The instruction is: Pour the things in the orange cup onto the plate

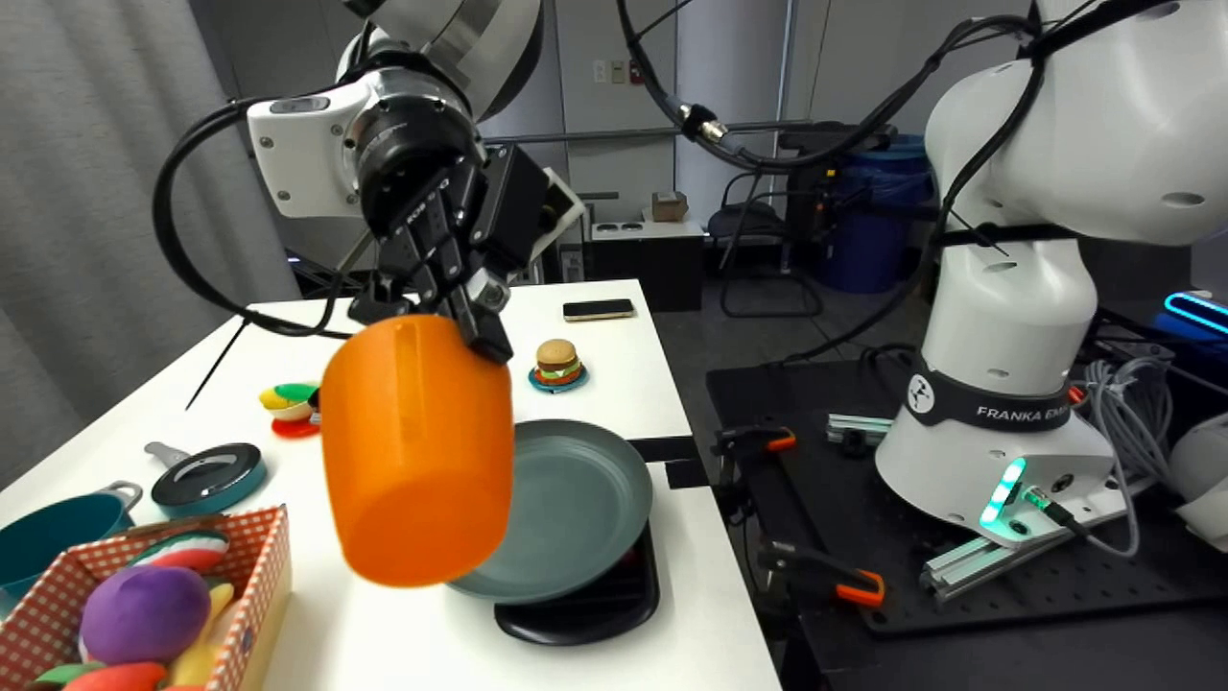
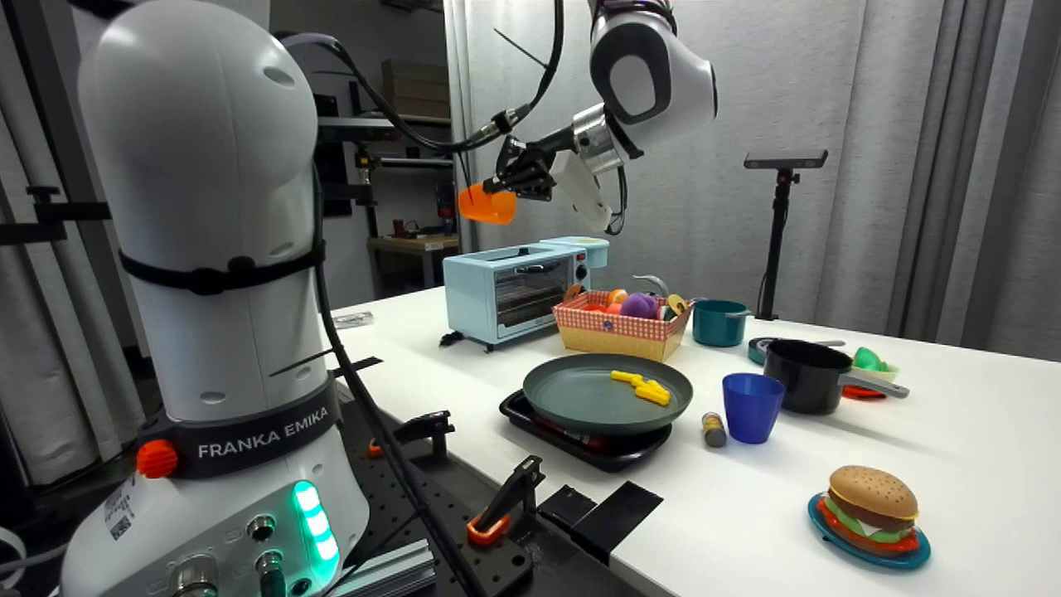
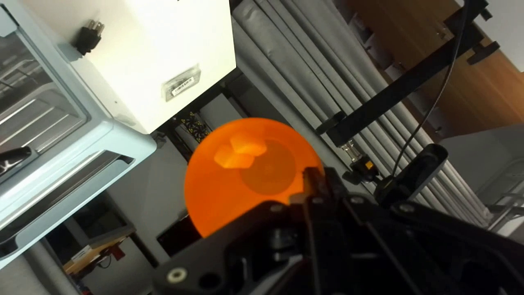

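Orange plastic forms the tumbler [image 1: 413, 461], the nearest task item in an exterior view. Position: raised clear of the table [image 1: 365, 624], tilted, base turned toward that camera, apparently off to the side of the plate [image 1: 590, 504] rather than over it. The wrist view looks into its mouth; lighter angular patches [image 3: 241, 151] show inside, and whether these are contents or reflected light cannot be told.

Gripper [image 3: 316, 180] state: tips drawn together, pinching the tumbler's side wall at the rim.

Handling, as judged: the tumbler is probably light, fairly stiff and unlikely to break. Its smooth, tapered wall may slip or swivel under a one-sided pinch. Take hold at the rim, one tip inside and one outside, or span the body below the rim for a firmer hold. Limit the force; a thin wall may flex.

Beyond the tumbler, the plate rests on a black tray [image 1: 585, 619]. Yellow pieces [image 2: 642, 387] lie on the plate, so at least part of the pour is probably complete. If the patches are contents, tip the mouth over the plate until they drop.

Farther off sit a toy hamburger [image 1: 557, 363] and, past it, a smartphone [image 1: 598, 309].
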